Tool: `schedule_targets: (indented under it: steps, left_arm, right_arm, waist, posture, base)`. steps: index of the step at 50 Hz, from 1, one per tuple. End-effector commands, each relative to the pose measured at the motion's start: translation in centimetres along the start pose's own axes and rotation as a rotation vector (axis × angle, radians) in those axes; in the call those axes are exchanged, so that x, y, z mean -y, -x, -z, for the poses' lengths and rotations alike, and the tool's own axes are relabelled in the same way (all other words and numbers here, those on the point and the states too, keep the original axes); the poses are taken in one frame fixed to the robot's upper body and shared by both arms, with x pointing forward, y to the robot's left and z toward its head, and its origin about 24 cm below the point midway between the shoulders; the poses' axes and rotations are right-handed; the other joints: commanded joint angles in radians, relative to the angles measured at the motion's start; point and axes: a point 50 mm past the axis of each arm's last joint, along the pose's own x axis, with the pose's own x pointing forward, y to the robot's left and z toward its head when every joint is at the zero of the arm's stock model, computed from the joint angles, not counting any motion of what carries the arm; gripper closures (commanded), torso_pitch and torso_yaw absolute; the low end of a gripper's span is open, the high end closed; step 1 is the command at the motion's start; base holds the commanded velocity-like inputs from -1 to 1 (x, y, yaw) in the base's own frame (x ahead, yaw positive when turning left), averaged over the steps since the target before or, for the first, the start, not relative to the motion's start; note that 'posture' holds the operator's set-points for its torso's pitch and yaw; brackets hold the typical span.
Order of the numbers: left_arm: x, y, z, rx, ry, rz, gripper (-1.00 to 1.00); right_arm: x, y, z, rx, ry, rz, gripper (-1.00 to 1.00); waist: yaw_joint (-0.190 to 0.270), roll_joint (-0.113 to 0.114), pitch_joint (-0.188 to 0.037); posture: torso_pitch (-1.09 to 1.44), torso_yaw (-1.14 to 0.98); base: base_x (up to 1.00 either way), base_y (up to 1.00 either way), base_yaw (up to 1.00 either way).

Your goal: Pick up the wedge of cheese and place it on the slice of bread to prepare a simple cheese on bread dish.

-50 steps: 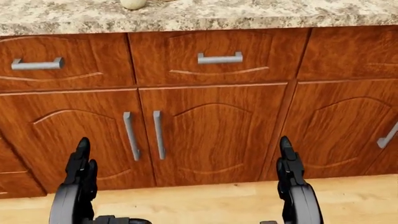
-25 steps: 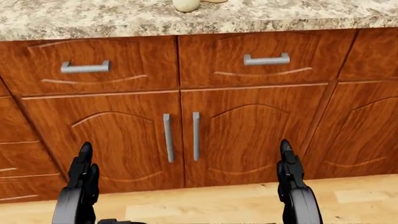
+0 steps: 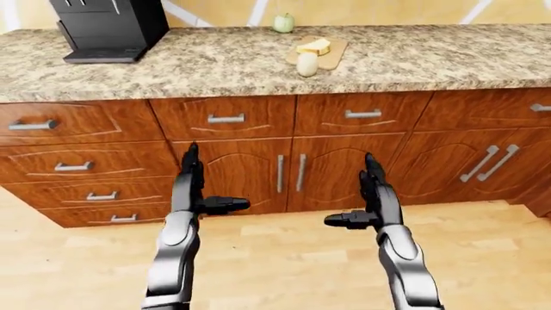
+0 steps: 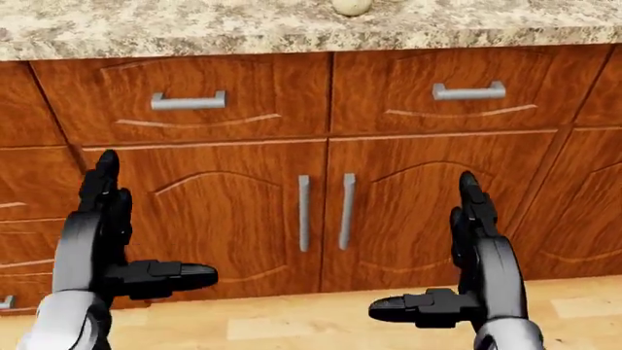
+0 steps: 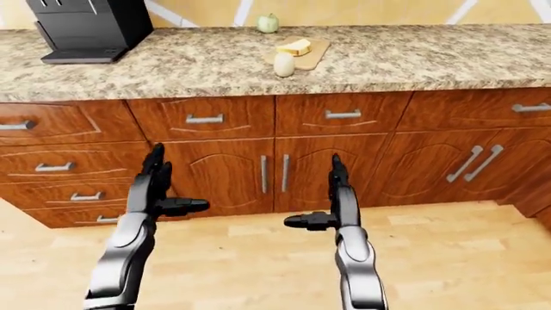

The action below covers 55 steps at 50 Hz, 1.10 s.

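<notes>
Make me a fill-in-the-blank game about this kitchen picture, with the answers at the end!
1. The yellow cheese wedge lies on a wooden cutting ____.
2. At the left-eye view's top left, a ____-coloured coffee machine stands on the granite counter.
3. The left hand and the right hand are both ____, holding nothing.
4. Above the board in that view sits a small green ____.

Missing words: board; black; open; apple

Both arms raised ahead. Left hand (image 4: 107,240) and right hand (image 4: 467,270) empty, fingers upright, thumbs pointing inward toward each other.
</notes>
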Motion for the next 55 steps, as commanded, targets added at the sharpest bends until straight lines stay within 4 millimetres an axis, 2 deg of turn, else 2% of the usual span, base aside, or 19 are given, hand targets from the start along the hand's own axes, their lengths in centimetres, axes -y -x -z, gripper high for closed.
schedule_targets:
  steps: [1, 5, 8, 10, 12, 19, 24, 29, 30, 33, 35, 38, 41, 47, 50, 53, 55]
  left_arm:
    - [-0.1, -0.7, -2.7, 0.082, -0.008, -0.005, -1.0]
    - [0.0, -2.6, -5.6, 0.093, -0.036, -0.001, -1.0]
    - [0.2, -3.3, -8.5, 0.124, -0.06, -0.003, -1.0]
    - [0.4, -3.6, -9.5, 0.131, -0.073, 0.002, -1.0]
    - [0.6, -4.0, -10.9, 0.141, -0.088, 0.007, -1.0]
    - [0.3, -6.4, -16.6, 0.165, -0.116, -0.007, -1.0]
    - [0.3, -7.2, -19.2, 0.187, -0.174, -0.025, -1.0]
    - [-0.2, -8.3, -22.2, 0.169, -0.153, -0.021, -1.0]
    - [-0.5, -8.3, -23.1, 0.172, -0.148, -0.023, -1.0]
    - [-1.1, -8.3, -25.2, 0.181, -0.146, -0.038, -1.0]
    - [-1.5, -8.4, -25.8, 0.183, -0.146, -0.047, -1.0]
    - [-1.2, -8.8, -26.2, 0.167, -0.144, -0.036, -1.0]
    - [-1.4, -9.4, -26.4, 0.145, -0.139, -0.039, -1.0]
    - [-1.5, -9.0, -27.2, 0.161, -0.154, -0.043, -1.0]
    - [-1.4, -9.0, -27.1, 0.159, -0.156, -0.038, -1.0]
    - [-1.1, -9.0, -27.2, 0.162, -0.157, -0.035, -1.0]
    - [-1.0, -9.0, -27.1, 0.16, -0.162, -0.032, -1.0]
  right_arm:
    - [-0.2, -0.8, -2.3, 0.054, -0.014, -0.026, -1.0]
    - [0.8, -3.0, -4.6, 0.057, -0.002, -0.007, -1.0]
    - [0.7, -4.2, -6.8, 0.076, 0.013, -0.036, -1.0]
    - [0.6, -5.1, -8.3, 0.084, 0.011, -0.056, -1.0]
    - [0.6, -5.9, -11.1, 0.102, 0.034, -0.065, -1.0]
    - [0.7, -9.4, -18.7, 0.107, 0.136, -0.096, -1.0]
    - [0.9, -10.7, -22.1, 0.12, 0.152, -0.094, -1.0]
    - [1.2, -10.9, -26.2, 0.144, 0.167, -0.082, -1.0]
    - [1.3, -11.0, -26.6, 0.142, 0.17, -0.08, -1.0]
    - [1.5, -11.1, -27.6, 0.144, 0.181, -0.074, -1.0]
    - [1.5, -11.0, -28.2, 0.15, 0.184, -0.072, -1.0]
    - [1.3, -10.9, -28.9, 0.154, 0.192, -0.071, -1.0]
    - [1.0, -10.6, -29.6, 0.157, 0.202, -0.074, -1.0]
    - [0.7, -10.5, -30.0, 0.162, 0.223, -0.076, -1.0]
    - [0.7, -10.4, -30.2, 0.164, 0.23, -0.075, -1.0]
    - [0.7, -10.3, -30.4, 0.166, 0.236, -0.076, -1.0]
    - [0.7, -10.3, -30.3, 0.166, 0.238, -0.078, -1.0]
  waist:
    - [0.003, 0.003, -0.018]
    - [0.001, 0.011, -0.029]
    - [0.002, 0.013, -0.034]
    - [0.001, 0.013, -0.033]
    - [0.001, 0.013, -0.033]
    - [0.0, 0.015, -0.03]
    - [-0.002, 0.015, -0.024]
    - [0.001, 0.015, -0.022]
    - [0.0, 0.019, -0.047]
    - [0.0, 0.025, -0.022]
    - [0.0, 0.024, -0.012]
    - [-0.002, 0.022, -0.004]
    - [0.0, 0.025, -0.006]
    - [-0.006, 0.058, 0.006]
    - [-0.01, 0.058, -0.008]
    - [-0.004, 0.069, -0.002]
    - [-0.001, 0.061, -0.005]
  posture:
    - [0.0, 0.0]
    - [0.0, 0.0]
    - [0.0, 0.0]
    - [0.0, 0.0]
    - [0.0, 0.0]
    - [0.0, 0.0]
    - [0.0, 0.0]
    - [0.0, 0.0]
    - [0.0, 0.0]
    - [0.0, 0.0]
    - [0.0, 0.0]
    - [0.0, 0.0]
    - [0.0, 0.0]
    - [0.0, 0.0]
    - [0.0, 0.0]
    - [0.0, 0.0]
    - [0.0, 0.0]
  base:
    - [0.0, 0.0, 0.0]
    - [0.0, 0.0, 0.0]
    - [0.0, 0.0, 0.0]
    - [0.0, 0.0, 0.0]
    - [0.0, 0.0, 0.0]
    - [0.0, 0.0, 0.0]
    - [0.0, 0.0, 0.0]
    - [0.0, 0.0, 0.0]
    - [0.09, 0.0, 0.0]
    - [0.14, 0.0, 0.0]
    - [0.19, 0.0, 0.0]
    - [0.2, 0.0, 0.0]
    - [0.19, 0.0, 0.0]
    - [0.2, 0.0, 0.0]
    - [0.2, 0.0, 0.0]
    - [0.2, 0.0, 0.0]
    - [0.2, 0.0, 0.0]
